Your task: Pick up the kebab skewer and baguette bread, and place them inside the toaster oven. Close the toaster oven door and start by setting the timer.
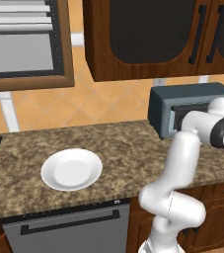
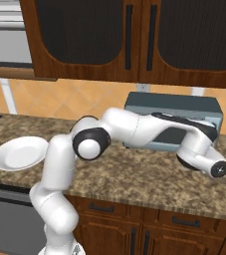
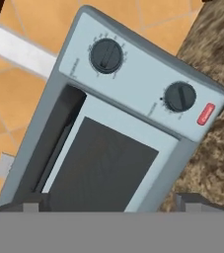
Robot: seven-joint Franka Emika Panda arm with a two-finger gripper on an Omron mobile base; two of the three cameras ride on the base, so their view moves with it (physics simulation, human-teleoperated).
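The toaster oven (image 3: 133, 94) is a grey-blue box on the granite counter (image 1: 123, 143), at 3 o'clock from one white plate (image 1: 71, 169). Its dark-glass toaster oven door (image 3: 103, 168) stands ajar. Two black dials (image 3: 106, 55), one red button (image 3: 205, 114). The gripper (image 3: 113, 200) is spread wide, holding nothing.

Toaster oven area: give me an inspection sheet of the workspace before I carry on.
Surface: speckled brown granite counter.
Job's things: boxy grey-blue toaster oven at the counter's back; its dark glass door appears ajar, with a dark gap along one edge; two black dials and a red button beside it.
Clutter: round white plate, left of the oven, apart from it.
Tool: open, facing the door, holding nothing.
Cables: nothing seen.
Surroundings: dark wooden cabinets above, orange tiled wall, wood-framed window, grey dishwasher below.
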